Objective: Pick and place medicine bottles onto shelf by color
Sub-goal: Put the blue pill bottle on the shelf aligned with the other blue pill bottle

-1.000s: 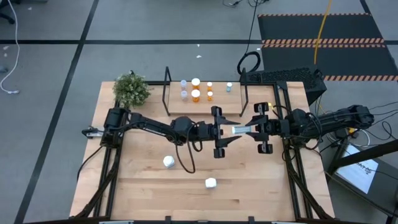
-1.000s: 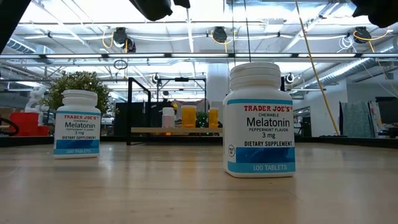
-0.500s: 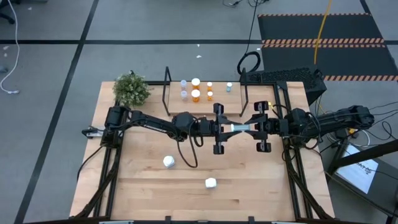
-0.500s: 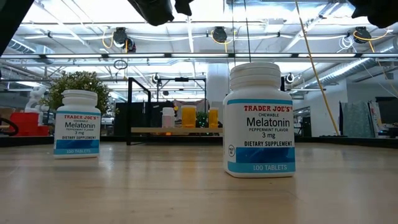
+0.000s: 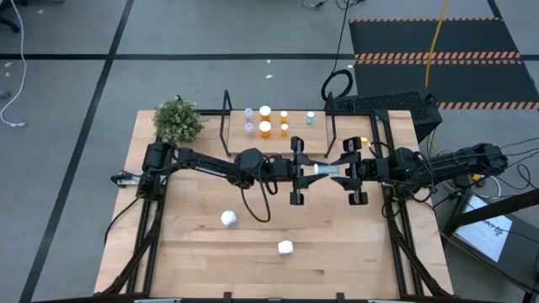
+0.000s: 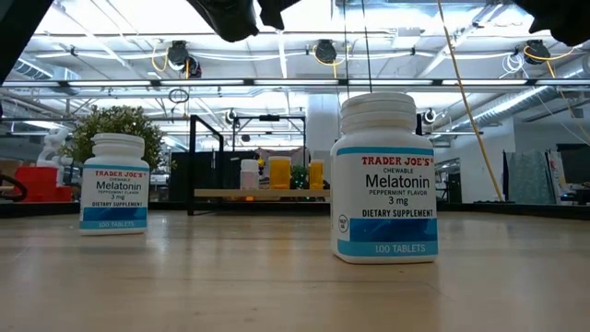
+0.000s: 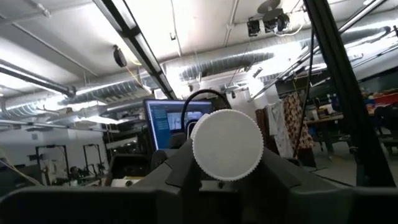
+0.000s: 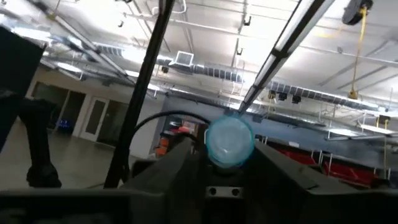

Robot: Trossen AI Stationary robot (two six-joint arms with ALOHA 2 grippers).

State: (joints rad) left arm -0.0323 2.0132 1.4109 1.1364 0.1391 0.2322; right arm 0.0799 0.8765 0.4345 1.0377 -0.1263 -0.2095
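My left hand (image 5: 305, 172) and right hand (image 5: 341, 171) meet mid-desk, the left pinching and the right letting go of one pale-blue, white-capped medicine bottle (image 5: 323, 172) held horizontally. Just beyond stands the low light-wood shelf (image 5: 295, 141) carrying orange and clear bottles (image 5: 265, 128).

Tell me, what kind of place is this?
Probably a robotics lab or workshop: open ceiling ducts, a computer monitor behind, and a wooden table on a taped concrete floor.

Left gripper (image 5: 305, 172) closes on the pale bottle (image 5: 323, 172) (held crosswise between the grippers), right gripper (image 5: 340, 172) opening.
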